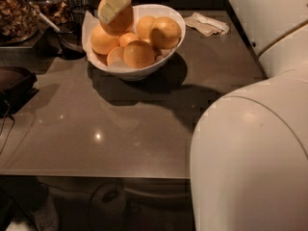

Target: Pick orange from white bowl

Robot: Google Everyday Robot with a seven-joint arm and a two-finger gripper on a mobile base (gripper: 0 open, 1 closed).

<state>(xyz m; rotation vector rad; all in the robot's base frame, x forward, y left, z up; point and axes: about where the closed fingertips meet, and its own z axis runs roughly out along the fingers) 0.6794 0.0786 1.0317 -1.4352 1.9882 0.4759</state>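
A robot's gripper (113, 9) reaches in from the top edge of the frame and pinches the orange (122, 24) at the rear left of the white bowl (169, 52). One flat, pale yellow finger (109, 12) is pressed across the fruit's front, slanting from upper right to lower left, while the opposite finger is hidden behind it. The orange is round, with no long axis to speak of, and its smooth yellow-orange peel faces the camera. It sits higher than the rest of the pile, its top rising past the bowl's far rim. Below and beside it lie several other large oranges (165, 32) and one clearly smaller orange fruit (128, 37), all with matte, softly lit skins. The bowl is glossy white ceramic with an uneven, slanted rim, and it casts a broad shadow to its right. It stands on a polished grey-brown countertop (96, 129) that shows small bright reflections. A crumpled paper napkin (207, 24) lies just right of the bowl, apart from it. At far left stands a clear glass jar (14, 13) of brown dried pieces. The arm's smooth, rounded white casing (250, 153) fills the right foreground.
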